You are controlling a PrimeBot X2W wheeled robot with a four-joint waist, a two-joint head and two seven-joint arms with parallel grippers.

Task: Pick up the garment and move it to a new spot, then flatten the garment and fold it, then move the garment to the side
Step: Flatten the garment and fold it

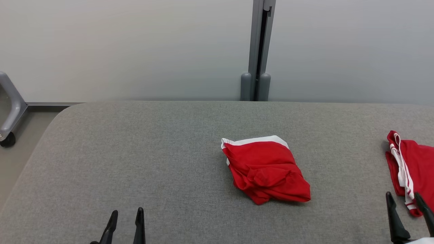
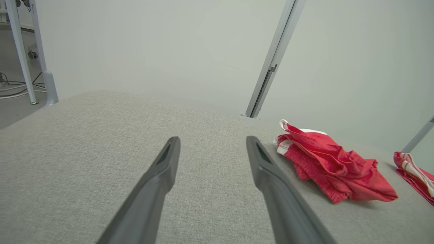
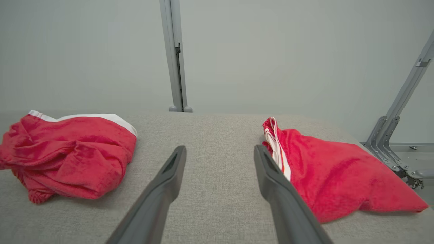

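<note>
A crumpled red garment [image 1: 266,169] with a white band lies bunched right of the middle of the grey padded table [image 1: 152,152]; it also shows as the red garment [image 2: 332,166] in the left wrist view and the red garment [image 3: 67,156] in the right wrist view. My left gripper [image 1: 126,214] is open near the table's front edge, well left of the garment, holding nothing. My right gripper [image 1: 405,200] is open at the front right, empty, its fingers beside a second red garment [image 1: 412,167]. Open fingers show in the left wrist view [image 2: 213,144] and right wrist view [image 3: 219,152].
The second red garment [image 3: 339,169] with white stripes lies at the table's right edge. A grey post [image 1: 259,51] stands against the pale wall behind the table. A grey frame leg with a caster [image 1: 8,112] stands off the table's left side.
</note>
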